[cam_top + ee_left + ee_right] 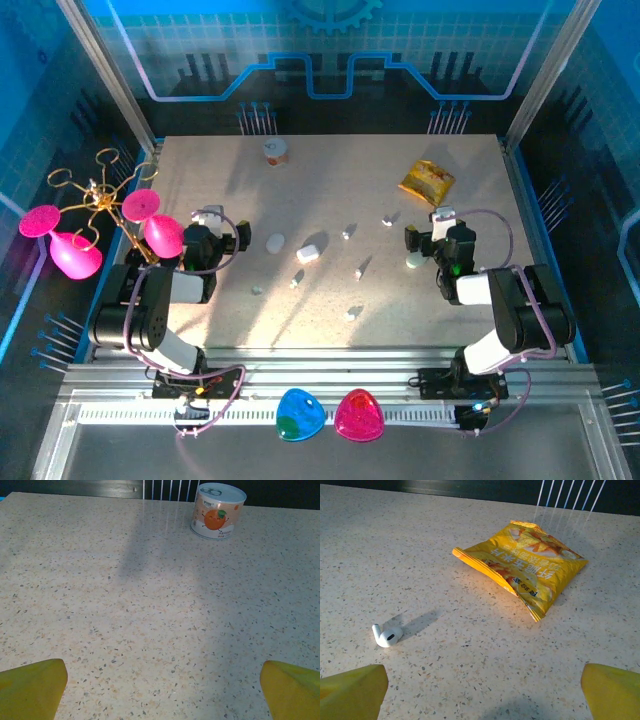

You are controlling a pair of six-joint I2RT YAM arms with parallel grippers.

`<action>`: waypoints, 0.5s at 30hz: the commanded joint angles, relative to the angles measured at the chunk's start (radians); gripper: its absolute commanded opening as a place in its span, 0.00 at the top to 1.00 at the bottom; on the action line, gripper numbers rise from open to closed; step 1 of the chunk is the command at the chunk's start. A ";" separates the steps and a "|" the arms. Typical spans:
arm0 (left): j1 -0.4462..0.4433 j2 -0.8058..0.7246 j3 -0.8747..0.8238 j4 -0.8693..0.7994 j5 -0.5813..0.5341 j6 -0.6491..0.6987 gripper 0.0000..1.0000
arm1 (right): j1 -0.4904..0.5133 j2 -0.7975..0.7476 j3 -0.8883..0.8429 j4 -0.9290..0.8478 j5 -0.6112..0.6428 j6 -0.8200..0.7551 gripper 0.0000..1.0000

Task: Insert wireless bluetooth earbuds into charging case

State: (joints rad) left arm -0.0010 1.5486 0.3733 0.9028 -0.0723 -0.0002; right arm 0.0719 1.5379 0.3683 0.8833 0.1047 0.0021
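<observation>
Several tiny white stemmed earbuds lie scattered mid-table, among them one (pixel 347 233), another (pixel 388 220) and a third (pixel 360 270). The right wrist view has one earbud (pixel 387 636) lying on its side, ahead and to the left of the yellow fingertips (pixel 355 690). Small rounded white charging cases sit at the centre left (pixel 275 242), beside it (pixel 308 253) and close to the right arm (pixel 414 261). My left gripper (pixel 208 220) (pixel 162 685) is open over bare tabletop. My right gripper (pixel 440 222) (pixel 482 685) is open too, with nothing between its fingers.
A small orange-print can (pixel 276 151) (pixel 218 511) stands at the table's far edge. A yellow snack bag (pixel 426 181) (pixel 522 570) lies ahead of the right gripper. A gold stand with pink glasses (pixel 100 215) is at the left. Blue and pink pieces (pixel 330 415) rest on the front rail.
</observation>
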 commanded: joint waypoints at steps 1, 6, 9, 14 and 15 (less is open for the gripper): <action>0.001 0.004 0.015 0.016 0.020 0.003 0.01 | 0.005 0.005 0.026 0.022 0.008 -0.014 0.00; 0.001 0.005 0.015 0.016 0.021 0.004 0.01 | 0.006 0.005 0.027 0.018 0.007 -0.012 0.00; 0.001 0.004 0.013 0.015 0.021 0.004 0.01 | 0.000 0.005 0.028 0.016 -0.002 -0.011 0.00; 0.001 0.005 0.014 0.015 0.020 0.004 0.01 | -0.001 0.004 0.030 0.013 -0.011 -0.010 0.00; 0.001 0.005 0.014 0.015 0.020 0.003 0.01 | -0.002 0.004 0.028 0.012 -0.011 -0.009 0.00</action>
State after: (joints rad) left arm -0.0010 1.5486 0.3733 0.9028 -0.0723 -0.0002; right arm 0.0715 1.5375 0.3687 0.8825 0.1001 0.0021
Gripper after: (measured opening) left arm 0.994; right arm 0.996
